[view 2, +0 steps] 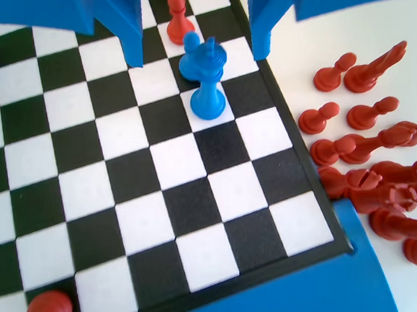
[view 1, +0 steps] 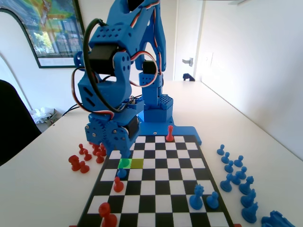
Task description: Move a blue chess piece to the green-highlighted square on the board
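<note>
Red plastic captured pieces (view 2: pixel 371 157): heaped on the white counter (view 1: pixel 42 170), 3 o'clock in the wrist view.
Spare blue plastic pieces (view 1: pixel 236 177): in rows, 4 o'clock in the fixed view.
Framed picture (view 1: pixel 45 28): wall, 10 o'clock.

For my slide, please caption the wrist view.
Open hand hovers over a blue chess piece standing on a white square near the board edge.
</note>
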`<state>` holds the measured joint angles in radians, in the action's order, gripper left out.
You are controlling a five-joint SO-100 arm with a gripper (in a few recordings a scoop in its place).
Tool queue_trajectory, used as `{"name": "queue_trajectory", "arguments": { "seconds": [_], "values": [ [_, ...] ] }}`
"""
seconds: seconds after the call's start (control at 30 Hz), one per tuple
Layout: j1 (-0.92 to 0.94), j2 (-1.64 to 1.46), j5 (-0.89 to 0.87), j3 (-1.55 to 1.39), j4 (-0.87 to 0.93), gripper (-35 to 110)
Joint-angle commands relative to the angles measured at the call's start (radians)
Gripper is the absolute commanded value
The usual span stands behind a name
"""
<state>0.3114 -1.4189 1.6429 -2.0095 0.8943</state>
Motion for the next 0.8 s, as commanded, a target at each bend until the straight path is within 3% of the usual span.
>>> {"name": "queue_trajectory", "arguments": {
  "seconds": [0.0,0.3,0.5,0.77],
  "values": [
    [-0.005,-0.107,0.003,0.006,0.046,20],
    [0.009,-0.213,0.078,0.034,0.241,15],
    [0.028,-0.295,0.135,0.083,0.365,1],
    [0.005,-0.522,0.175,0.117,0.489,1]
  ]
}}
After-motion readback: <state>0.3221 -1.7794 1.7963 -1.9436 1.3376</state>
